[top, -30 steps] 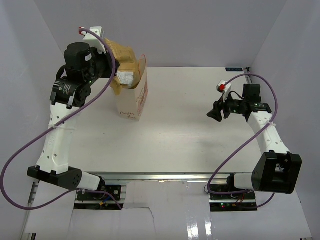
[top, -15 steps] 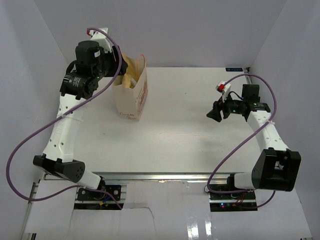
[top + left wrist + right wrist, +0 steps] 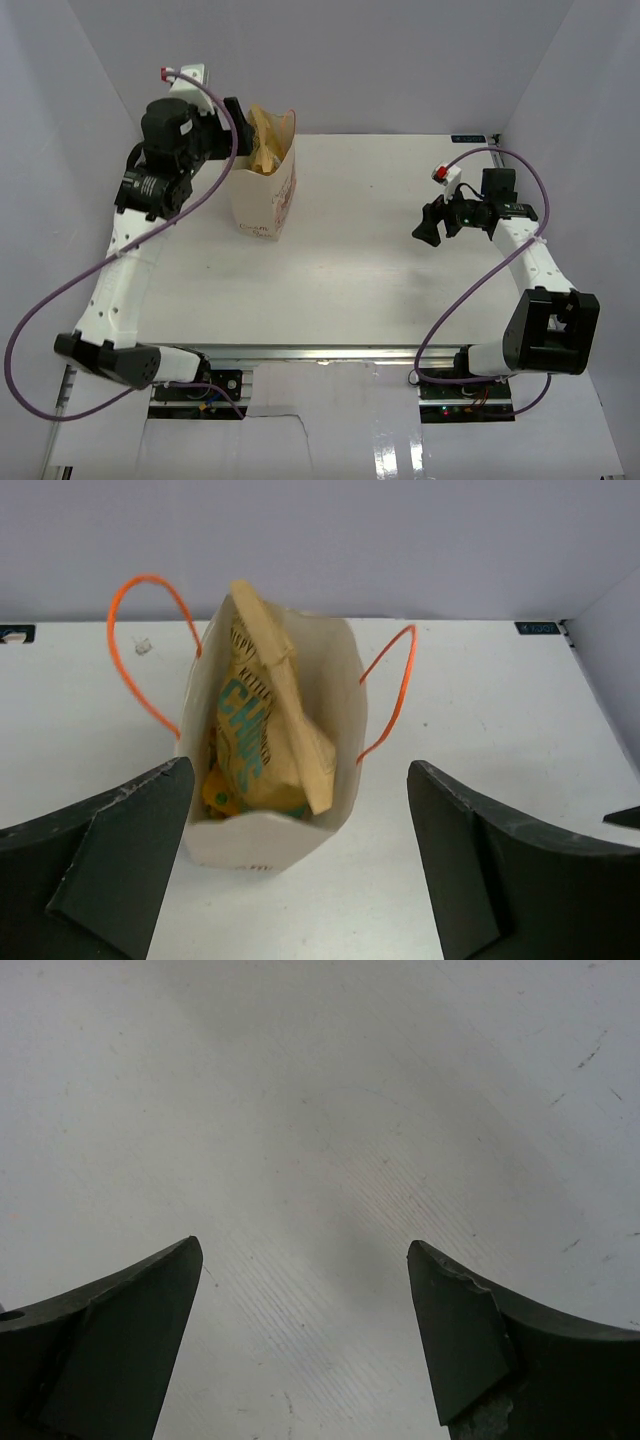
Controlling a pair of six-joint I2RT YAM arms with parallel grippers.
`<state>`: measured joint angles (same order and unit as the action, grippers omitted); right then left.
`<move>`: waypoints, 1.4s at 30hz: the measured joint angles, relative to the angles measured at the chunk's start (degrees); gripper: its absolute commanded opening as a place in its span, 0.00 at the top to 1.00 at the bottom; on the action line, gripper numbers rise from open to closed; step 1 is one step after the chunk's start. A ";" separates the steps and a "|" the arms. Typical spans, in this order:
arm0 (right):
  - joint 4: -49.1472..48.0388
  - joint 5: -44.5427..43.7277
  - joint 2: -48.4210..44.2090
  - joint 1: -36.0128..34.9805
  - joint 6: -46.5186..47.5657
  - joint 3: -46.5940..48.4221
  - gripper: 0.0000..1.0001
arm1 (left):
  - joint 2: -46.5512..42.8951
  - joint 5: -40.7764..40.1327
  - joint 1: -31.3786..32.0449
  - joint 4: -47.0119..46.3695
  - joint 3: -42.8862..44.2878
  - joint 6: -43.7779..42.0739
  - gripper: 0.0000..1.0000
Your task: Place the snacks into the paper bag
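Note:
The cream paper bag (image 3: 268, 195) stands upright at the back left of the table. A large tan-brown pouch (image 3: 262, 730) with teal lettering stands in it, its top sticking out above the rim (image 3: 262, 135). A yellow packet (image 3: 214, 792) shows beneath the pouch; any other snacks inside are hidden. My left gripper (image 3: 232, 135) hovers just left of the bag's mouth, open and holding nothing; in the left wrist view the left gripper (image 3: 300, 770) looks down onto the bag (image 3: 250, 842). My right gripper (image 3: 426, 224) hangs open over bare table at the right, and the right gripper (image 3: 305, 1248) is empty.
The bag's orange handles (image 3: 140, 640) splay out to both sides. White walls close in the table at the back (image 3: 400, 70) and on both sides. Purple cables (image 3: 470, 290) loop off each arm. The table's front edge (image 3: 320, 350) runs between the arm bases.
My left gripper has opened and let go of the tan-brown pouch, which now stands inside the bag. The right gripper has opened wider in place.

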<state>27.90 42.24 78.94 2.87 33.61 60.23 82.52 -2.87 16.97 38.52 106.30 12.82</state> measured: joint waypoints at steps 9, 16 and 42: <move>0.26 -4.68 0.20 0.00 -0.57 2.99 0.10 | -35.12 -2.69 0.00 -11.98 -41.22 2.16 0.02; -0.02 -9.68 -0.66 0.00 -1.84 6.71 0.10 | -44.19 -3.58 0.00 -13.68 -55.10 9.03 0.02; -6.62 -30.91 -11.65 0.00 -14.36 2.56 0.10 | -49.55 -3.15 0.00 -13.09 -62.34 14.60 0.02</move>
<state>21.28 11.33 67.29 2.87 19.25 62.78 32.97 -6.02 16.97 25.43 43.97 27.42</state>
